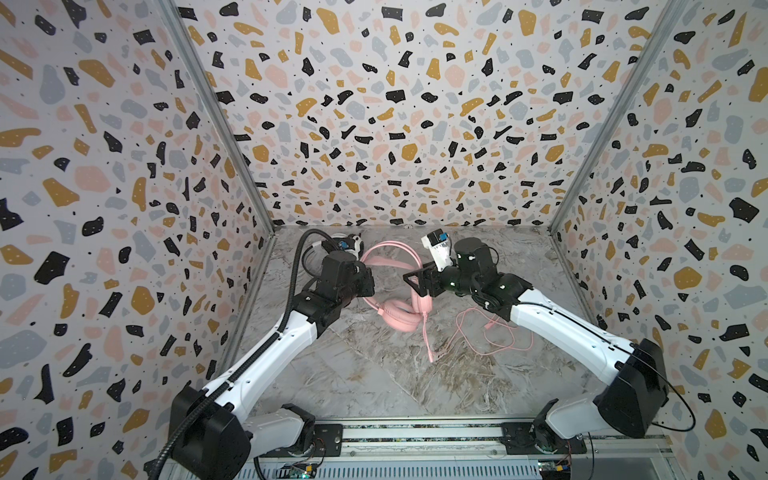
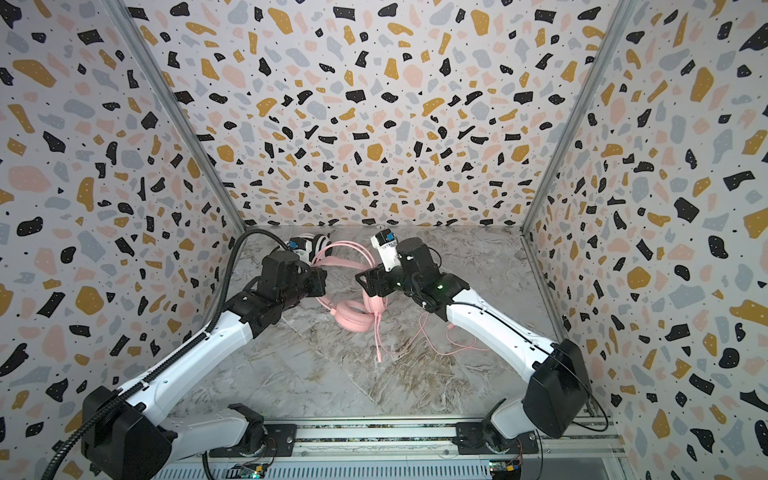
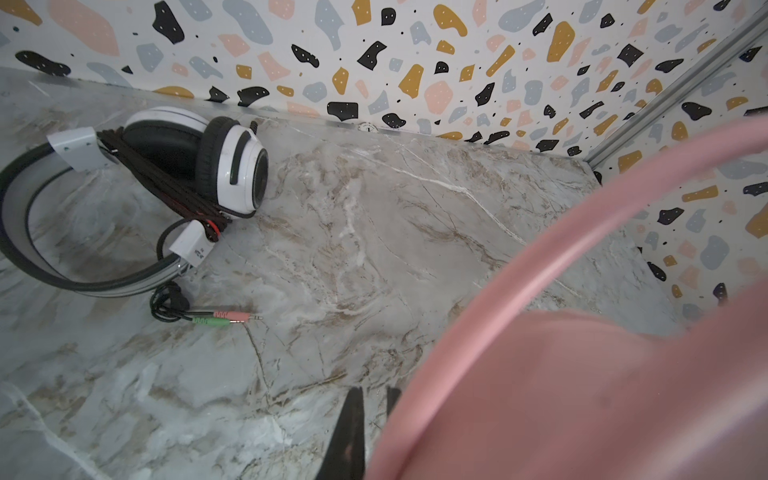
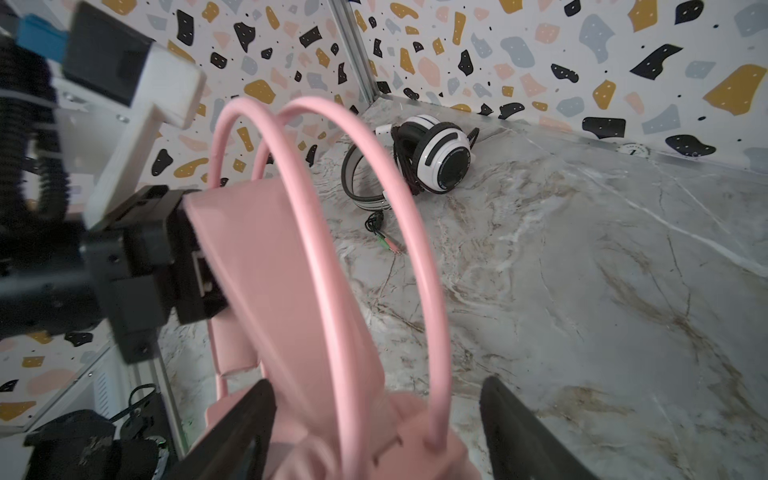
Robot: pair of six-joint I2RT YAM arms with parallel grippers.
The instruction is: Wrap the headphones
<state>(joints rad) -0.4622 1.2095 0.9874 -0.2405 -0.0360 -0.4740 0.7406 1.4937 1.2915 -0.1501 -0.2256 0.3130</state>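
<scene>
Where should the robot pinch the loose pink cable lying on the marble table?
Pinch the thin pink cable on its outermost loop, coming straight down from above. It lies flat in loose loops on the grey marble table, and that loop sits clear of the right arm, so likely one strand gets caught. The open right gripper is nearest.

pink headset, wht/blk headset, marble tbl

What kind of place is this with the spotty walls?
Most likely a robot practice booth, not a home. Speckled panel walls box in a marble-look table, and a left arm and right arm sit on a metal rail.
</scene>
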